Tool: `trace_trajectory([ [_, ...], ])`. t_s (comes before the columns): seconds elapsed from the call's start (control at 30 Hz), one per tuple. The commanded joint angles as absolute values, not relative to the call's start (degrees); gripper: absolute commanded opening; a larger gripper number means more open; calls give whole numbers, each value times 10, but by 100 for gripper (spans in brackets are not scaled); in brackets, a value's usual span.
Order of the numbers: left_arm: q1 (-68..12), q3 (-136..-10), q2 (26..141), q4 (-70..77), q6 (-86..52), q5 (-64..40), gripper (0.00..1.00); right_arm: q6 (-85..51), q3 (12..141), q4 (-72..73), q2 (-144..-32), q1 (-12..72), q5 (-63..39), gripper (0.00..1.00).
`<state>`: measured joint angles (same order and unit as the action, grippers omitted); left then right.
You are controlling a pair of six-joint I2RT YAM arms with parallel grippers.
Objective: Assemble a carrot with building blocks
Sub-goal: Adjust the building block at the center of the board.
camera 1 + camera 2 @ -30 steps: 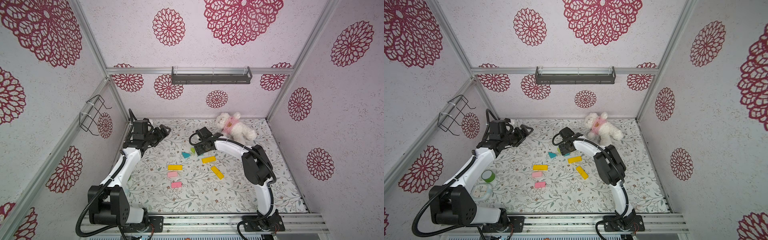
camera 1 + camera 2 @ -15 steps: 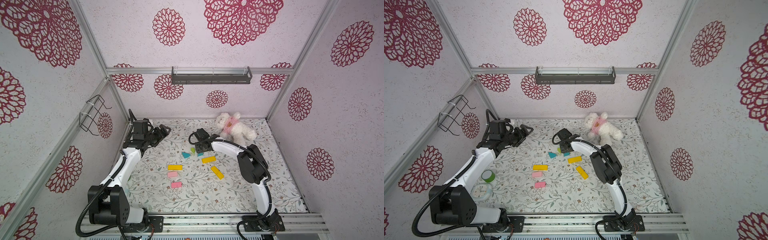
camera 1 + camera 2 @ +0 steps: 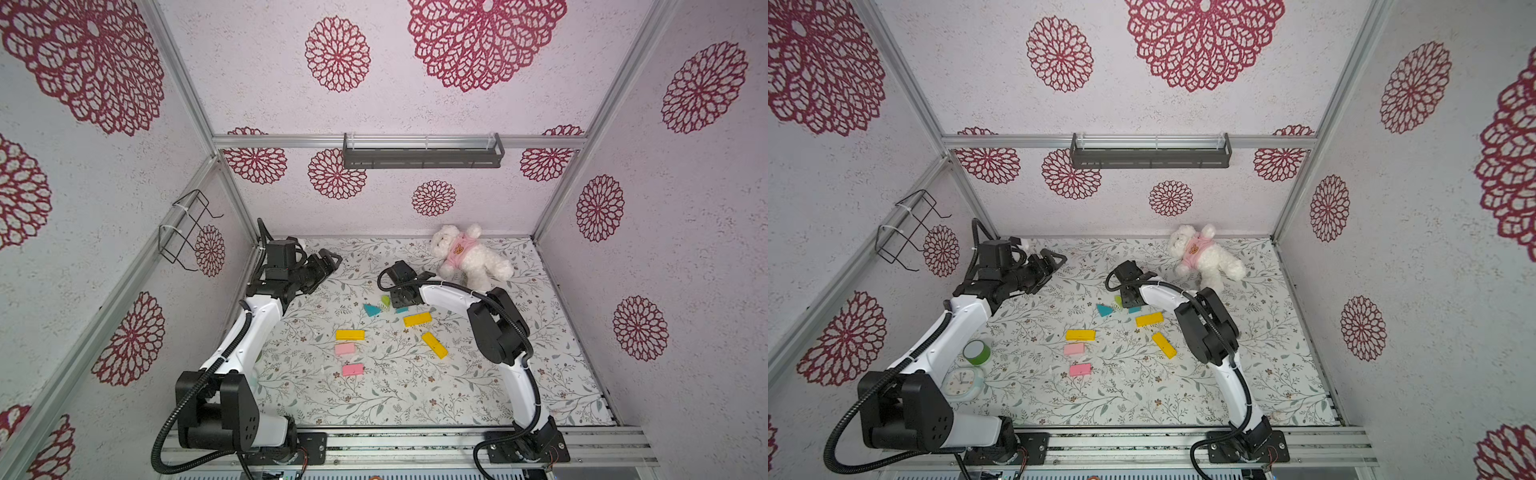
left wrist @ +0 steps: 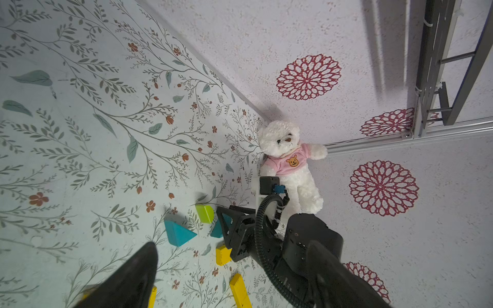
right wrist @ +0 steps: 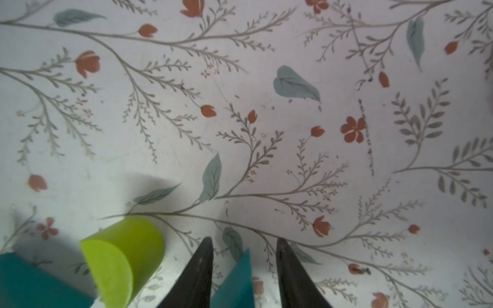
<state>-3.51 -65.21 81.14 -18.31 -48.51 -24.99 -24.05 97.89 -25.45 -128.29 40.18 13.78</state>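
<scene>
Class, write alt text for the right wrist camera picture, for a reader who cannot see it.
The right gripper, two black fingers, straddles a teal triangle block on a floral mat. A lime-green half-round block lies beside it.

The right end effector (image 3: 1128, 300) half-hides one teal triangle (image 3: 1134, 310).

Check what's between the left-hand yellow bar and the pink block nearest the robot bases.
A second pink block lies between that yellow bar and the near pink block; both top views show it.
</scene>
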Motion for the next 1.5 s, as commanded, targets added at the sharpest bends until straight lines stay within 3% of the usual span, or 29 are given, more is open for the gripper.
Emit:
trace_trajectory([
  [0.0, -39, -660, 806, -176, -492, -254, 89, -246, 983, -264, -1272, 404, 160, 41],
  [0.33, -39, -660, 809, -175, -494, -256, 89, -267, 952, -265, -1243, 401, 202, 42],
  [0.7, -43, -660, 809, -174, -495, -256, 89, -268, 945, -254, -1229, 383, 193, 55],
  [1.0, -43, -659, 810, -175, -495, -256, 89, -259, 955, -276, -1236, 370, 233, 55],
  [1.47, -44, -659, 812, -173, -495, -257, 89, -229, 976, -275, -1223, 369, 216, 57],
])
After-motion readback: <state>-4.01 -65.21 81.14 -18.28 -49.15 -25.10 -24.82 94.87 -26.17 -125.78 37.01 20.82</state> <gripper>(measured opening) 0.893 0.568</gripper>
